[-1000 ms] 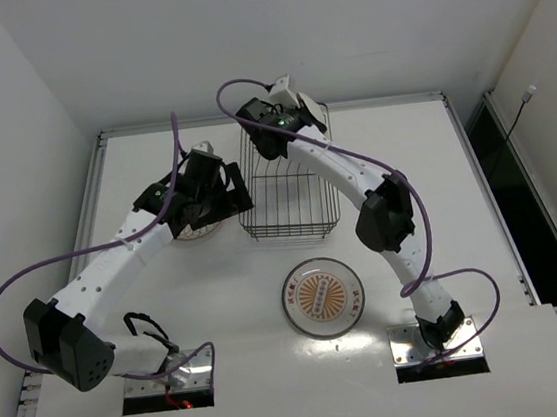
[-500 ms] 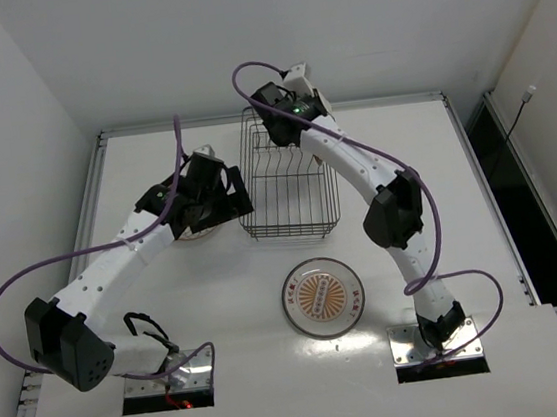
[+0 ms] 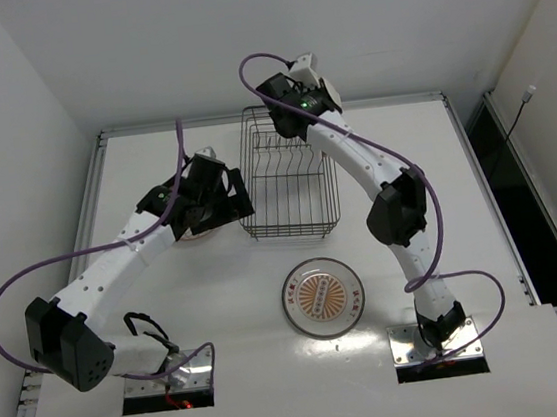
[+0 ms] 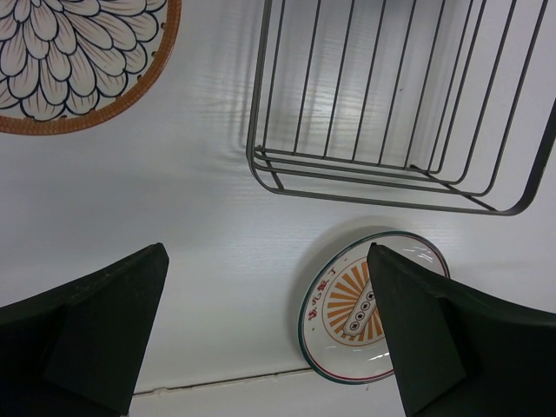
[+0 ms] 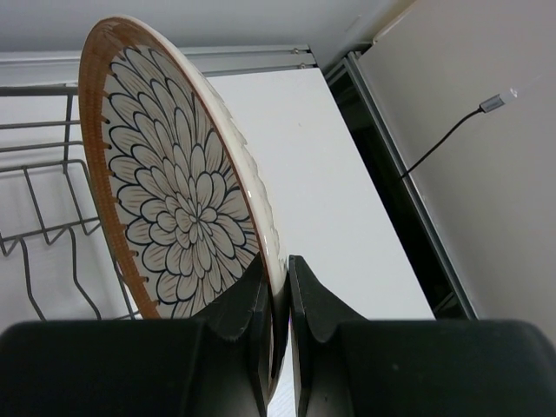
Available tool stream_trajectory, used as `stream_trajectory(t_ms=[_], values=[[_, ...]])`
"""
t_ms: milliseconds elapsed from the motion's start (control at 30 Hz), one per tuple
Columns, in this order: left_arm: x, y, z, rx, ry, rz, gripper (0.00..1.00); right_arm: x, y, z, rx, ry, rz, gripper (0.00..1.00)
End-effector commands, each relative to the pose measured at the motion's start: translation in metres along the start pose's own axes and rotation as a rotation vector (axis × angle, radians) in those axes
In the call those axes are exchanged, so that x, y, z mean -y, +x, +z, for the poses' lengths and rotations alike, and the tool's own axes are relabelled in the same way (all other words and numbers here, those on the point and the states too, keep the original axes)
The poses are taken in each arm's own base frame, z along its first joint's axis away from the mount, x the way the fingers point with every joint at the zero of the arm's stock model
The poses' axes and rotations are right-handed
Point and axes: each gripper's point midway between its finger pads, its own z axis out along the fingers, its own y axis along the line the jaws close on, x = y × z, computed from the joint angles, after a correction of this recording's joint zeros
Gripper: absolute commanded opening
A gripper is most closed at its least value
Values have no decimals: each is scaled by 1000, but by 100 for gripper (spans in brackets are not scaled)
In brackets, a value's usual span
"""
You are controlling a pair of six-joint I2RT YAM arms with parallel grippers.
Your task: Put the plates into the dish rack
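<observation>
My right gripper [image 5: 280, 291] is shut on the rim of a brown-rimmed petal-pattern plate [image 5: 174, 200] and holds it on edge, above the back right corner of the black wire dish rack [image 3: 286, 182]. The rack's tines [image 5: 48, 230] show to the plate's left. In the top view the right gripper [image 3: 295, 106] hides most of that plate. My left gripper [image 4: 269, 334] is open and empty, hovering left of the rack [image 4: 391, 104]. A second brown-rimmed plate [image 4: 69, 61] lies flat beneath it [image 3: 196, 234]. The sunburst plate [image 3: 322, 297] lies flat in front of the rack [image 4: 365, 317].
The table's raised metal edge [image 3: 268, 115] runs just behind the rack. The right table edge and a dark gap with a cable [image 5: 452, 130] lie beyond the held plate. The left arm [image 3: 113, 257] stretches across the left side.
My right gripper has carried the plate a little rightward and back, near the rack's back right corner. The left arm has barely moved.
</observation>
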Motion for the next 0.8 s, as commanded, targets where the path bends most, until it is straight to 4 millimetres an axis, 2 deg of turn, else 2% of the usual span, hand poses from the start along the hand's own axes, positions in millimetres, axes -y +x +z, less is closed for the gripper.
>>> stream_trajectory(t_ms=[0, 433, 767], values=[[6, -2, -11, 28, 31, 11, 98, 57, -54, -15, 97, 98, 204, 0], [4, -3, -11, 34, 24, 10, 98, 22, -42, -12, 84, 49, 159, 0], [2, -1, -9, 27, 18, 12, 98, -13, -13, -7, 26, -19, 98, 0]])
